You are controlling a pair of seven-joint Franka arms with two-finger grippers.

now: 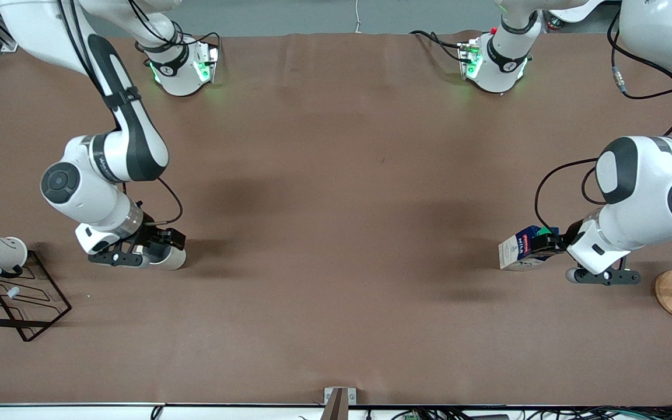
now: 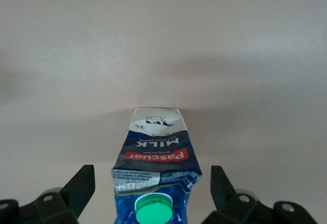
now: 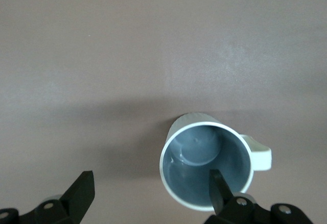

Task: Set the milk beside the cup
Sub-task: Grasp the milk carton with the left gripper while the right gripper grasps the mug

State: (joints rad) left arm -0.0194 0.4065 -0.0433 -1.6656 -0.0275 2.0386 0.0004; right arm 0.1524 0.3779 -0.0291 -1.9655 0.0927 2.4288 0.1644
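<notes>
1. Your left gripper [image 2: 152,193] is low at the milk [image 1: 525,249], which stands on the table [image 1: 336,175] toward the left arm's end. Its fingers [image 2: 82,185] are spread wide on either side of the carton, with clear gaps on both flanks, so nothing is held yet.
2. Before closing, centre the carton between the fingers. In the left wrist view the gap looks slightly larger on one side.
3. Grip the straight body below the green cap [image 2: 155,211], not the sloped gable, which I judge would let the pads slip.
4. Your right gripper [image 3: 152,193] is above the cup [image 1: 168,257], toward the right arm's end of the table and well apart from the milk. Its fingers are also apart, 1 of them [image 3: 218,189] above the cup's mouth.
5. The carry will be long, so lift the milk upright. Set it just beside the cup, away from the handle [image 3: 258,155].
</notes>
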